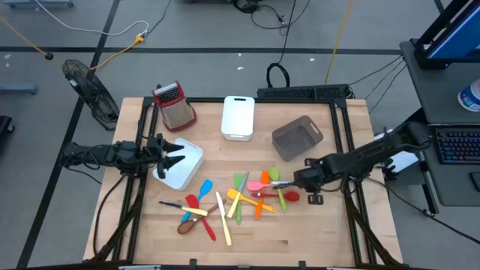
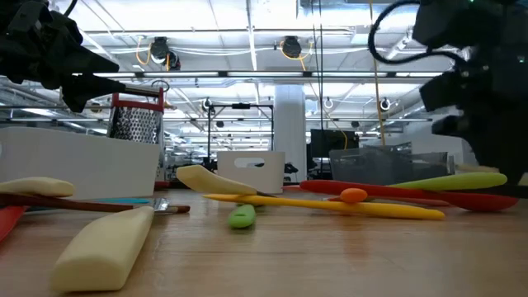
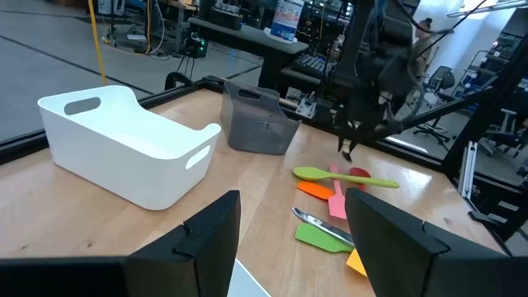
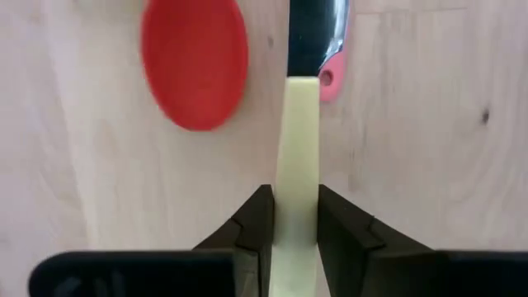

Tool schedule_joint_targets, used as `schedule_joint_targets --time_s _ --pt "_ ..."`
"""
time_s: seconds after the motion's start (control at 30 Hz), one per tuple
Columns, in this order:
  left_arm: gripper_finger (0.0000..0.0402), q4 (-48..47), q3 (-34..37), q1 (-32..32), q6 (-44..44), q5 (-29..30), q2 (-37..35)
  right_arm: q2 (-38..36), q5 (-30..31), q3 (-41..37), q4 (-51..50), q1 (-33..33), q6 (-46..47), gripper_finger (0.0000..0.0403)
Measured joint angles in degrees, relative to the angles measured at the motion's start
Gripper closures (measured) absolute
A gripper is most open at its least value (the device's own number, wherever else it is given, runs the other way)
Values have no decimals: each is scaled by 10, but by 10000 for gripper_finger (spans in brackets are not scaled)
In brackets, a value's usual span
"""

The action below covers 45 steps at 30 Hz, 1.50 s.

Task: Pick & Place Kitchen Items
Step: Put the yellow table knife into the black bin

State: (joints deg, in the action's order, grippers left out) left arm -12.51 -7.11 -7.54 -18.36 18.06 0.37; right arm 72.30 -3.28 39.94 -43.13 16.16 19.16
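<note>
The pale green utensil handle (image 4: 295, 165) is just above the table beside a red spoon (image 4: 195, 62), pinched between the right gripper (image 4: 294, 223) fingers, probably for lifting toward a bin, while the left gripper (image 1: 171, 155) waits wide over the white bin (image 1: 187, 169).

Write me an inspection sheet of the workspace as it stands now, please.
Surface: wooden table, bare wood along the near edge.
Job's things: toy utensils lying scattered on the wood in the middle.
Clutter: metal grater at the back left; centre white bin; left white bin; grey bin.
Hands: left hand open, over the left white bin; right hand shut on a pale utensil handle at the scatter's right edge.
Cables: black cable loop and yellow cable on the floor behind the table.
Surroundings: keyboard on a desk at the right; a person seen in the background.
</note>
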Motion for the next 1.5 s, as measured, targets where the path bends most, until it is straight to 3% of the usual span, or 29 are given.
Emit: schedule_joint_targets --time_s 0.3,0.43,0.9,1.3,1.5 --pt "176 2 0 0 -4 0 0 -84 -31 0 36 0 59 342" --pt "176 4 0 0 -4 0 0 -109 -61 0 117 0 109 342" --pt "176 4 0 0 2 1 0 -139 -55 1 452 -52 320 342" --pt "176 4 0 0 -17 1 0 -139 63 2 485 -111 647 342" --pt "176 4 0 0 -11 1 0 -139 64 2 482 -121 812 342"
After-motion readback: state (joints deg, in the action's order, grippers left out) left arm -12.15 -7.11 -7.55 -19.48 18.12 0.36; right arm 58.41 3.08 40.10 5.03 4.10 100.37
